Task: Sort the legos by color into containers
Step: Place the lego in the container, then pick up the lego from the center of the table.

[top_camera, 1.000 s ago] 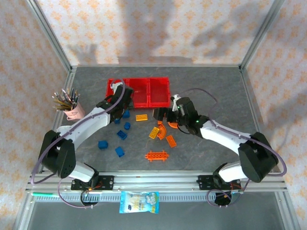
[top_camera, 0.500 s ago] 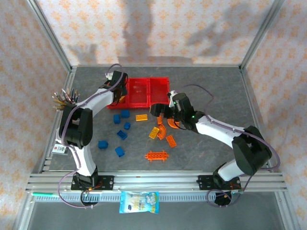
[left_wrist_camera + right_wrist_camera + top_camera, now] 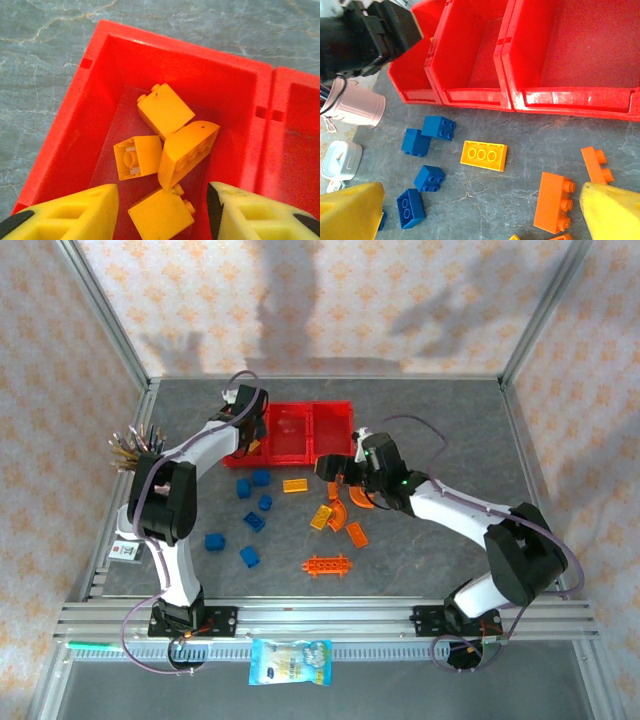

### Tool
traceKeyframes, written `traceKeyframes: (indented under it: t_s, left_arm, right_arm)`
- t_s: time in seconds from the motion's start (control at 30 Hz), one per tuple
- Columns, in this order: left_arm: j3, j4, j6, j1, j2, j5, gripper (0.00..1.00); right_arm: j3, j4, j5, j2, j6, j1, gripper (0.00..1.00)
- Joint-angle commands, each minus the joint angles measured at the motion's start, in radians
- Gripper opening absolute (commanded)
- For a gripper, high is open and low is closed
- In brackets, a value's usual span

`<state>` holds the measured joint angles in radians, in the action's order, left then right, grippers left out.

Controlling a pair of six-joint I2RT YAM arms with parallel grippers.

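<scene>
Crowding the red bins [image 3: 470, 95]: pink pencil cup [image 3: 355, 106], left claw [image 3: 161, 195] overhead.

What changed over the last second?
The left hand lowered and swung back over the left bin, now open above yellow bricks. The right hand edged toward the bins, open. Loose legos on the table stayed put.

The bins [image 3: 175, 70] are glossy red plastic. The 4 yellow bricks [image 3: 167, 111] inside look smooth, hard plastic. The tabletop [image 3: 520, 137] is matt grey, veined like stone. Frame rails [image 3: 330, 612] are brushed metal.
</scene>
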<state>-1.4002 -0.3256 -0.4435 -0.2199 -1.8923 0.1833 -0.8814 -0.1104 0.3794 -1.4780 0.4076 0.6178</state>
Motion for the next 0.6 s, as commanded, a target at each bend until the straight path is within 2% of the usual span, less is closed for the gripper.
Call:
traceKeyframes:
  t_s: [0.0,0.13,0.3,0.43,0.57]
  left_arm:
    - [0.050,-0.010,0.002,-0.007,0.123,-0.042,0.54]
    - [0.129,-0.010,-0.006,-0.049,0.210,-0.082,0.57]
    - [0.201,-0.042,-0.040,-0.145,0.296,-0.099,0.61]
    - [0.262,-0.035,-0.105,-0.242,0.345,-0.117,0.65]
    - [0.309,-0.018,-0.192,-0.324,0.350,-0.109,0.75]
  right_arm:
    - [0.001,0.037,-0.032,0.057,-0.028,-0.008,1.00]
    - [0.040,0.053,-0.026,0.083,-0.022,-0.018,1.00]
    - [0.104,0.055,0.001,0.111,-0.001,-0.041,1.00]
    - [0.164,0.044,-0.010,0.137,0.001,-0.061,1.00]
    - [0.229,-0.008,0.022,0.162,0.017,-0.088,1.00]
